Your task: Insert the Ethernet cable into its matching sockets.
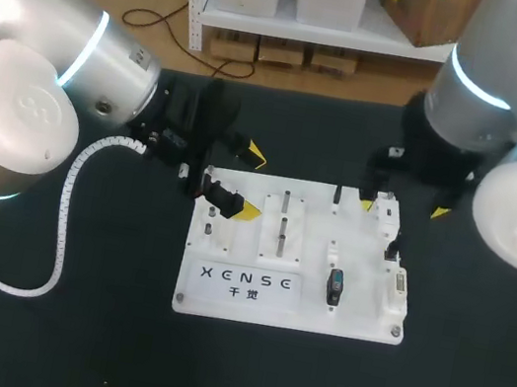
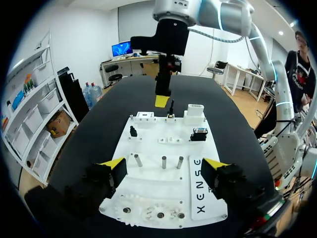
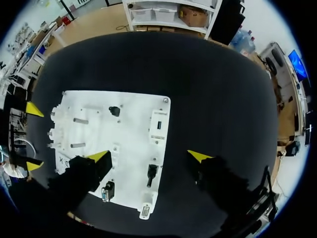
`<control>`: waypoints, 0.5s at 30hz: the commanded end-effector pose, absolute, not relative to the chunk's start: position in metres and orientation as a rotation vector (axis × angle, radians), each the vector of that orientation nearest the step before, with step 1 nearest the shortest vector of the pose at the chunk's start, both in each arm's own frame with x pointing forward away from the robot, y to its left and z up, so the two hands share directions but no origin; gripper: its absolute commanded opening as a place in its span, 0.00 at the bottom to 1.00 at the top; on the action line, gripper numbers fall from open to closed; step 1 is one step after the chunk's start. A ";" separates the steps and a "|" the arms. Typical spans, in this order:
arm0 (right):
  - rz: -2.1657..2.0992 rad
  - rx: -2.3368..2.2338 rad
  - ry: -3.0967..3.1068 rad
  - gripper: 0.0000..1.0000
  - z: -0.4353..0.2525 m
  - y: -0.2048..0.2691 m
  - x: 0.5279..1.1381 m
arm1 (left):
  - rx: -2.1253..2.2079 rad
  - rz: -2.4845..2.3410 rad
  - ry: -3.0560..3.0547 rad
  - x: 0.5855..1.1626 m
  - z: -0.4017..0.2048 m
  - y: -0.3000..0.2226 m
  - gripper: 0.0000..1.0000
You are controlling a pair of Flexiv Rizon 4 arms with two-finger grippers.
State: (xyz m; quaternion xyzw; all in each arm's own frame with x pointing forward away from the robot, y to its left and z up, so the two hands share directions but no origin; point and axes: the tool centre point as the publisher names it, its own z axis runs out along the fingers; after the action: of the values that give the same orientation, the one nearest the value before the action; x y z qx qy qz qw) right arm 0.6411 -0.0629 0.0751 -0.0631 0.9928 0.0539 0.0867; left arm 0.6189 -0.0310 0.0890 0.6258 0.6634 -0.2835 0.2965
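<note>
A flat white rectangular plastic board (image 1: 357,316) lay on the black table (image 1: 61,349), with small fittings fixed across it. Three short grey metal pegs (image 2: 163,161) stood upright near its middle, and white toothed gears (image 2: 160,214) sat at its left end.

The left gripper (image 1: 253,183) hung over that left end. Its yellow-tipped fingers were spread wide, with only the board under the gap between them. The right gripper (image 3: 148,156) hung above the board's right far corner. Its fingers were also well apart and held nothing.

A long white socket block (image 1: 398,290) ran along the board's right edge. A small thin black plug-like part (image 1: 391,249) stood just beyond its far end, between it and a second white block (image 1: 387,214) at the corner. The right gripper was above this part without touching it. I could not tell whether it was the Ethernet cable's plug.

A black connector with a blue face (image 1: 334,287) sat left of the long socket block. A small black knob (image 1: 337,197) stood at the board's far edge.
</note>
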 end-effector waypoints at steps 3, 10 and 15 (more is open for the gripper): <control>0.225 -0.193 2.913 1.00 0.085 -0.070 0.640 | 1.667 -0.752 1.767 0.620 0.089 -0.032 1.00; 0.283 -0.264 2.888 1.00 0.092 -0.069 0.646 | 1.667 -0.752 1.767 0.620 0.089 -0.032 1.00; 0.283 -0.264 2.888 1.00 0.092 -0.069 0.646 | 1.667 -0.752 1.767 0.620 0.089 -0.032 1.00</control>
State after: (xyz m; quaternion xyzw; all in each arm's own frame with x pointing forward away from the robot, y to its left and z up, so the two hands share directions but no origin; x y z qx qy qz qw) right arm 0.6468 -0.0689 0.0920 -0.0907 0.9847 0.0969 0.1126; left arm 0.6189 -0.0310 0.0890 0.6258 0.6634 -0.2835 0.2965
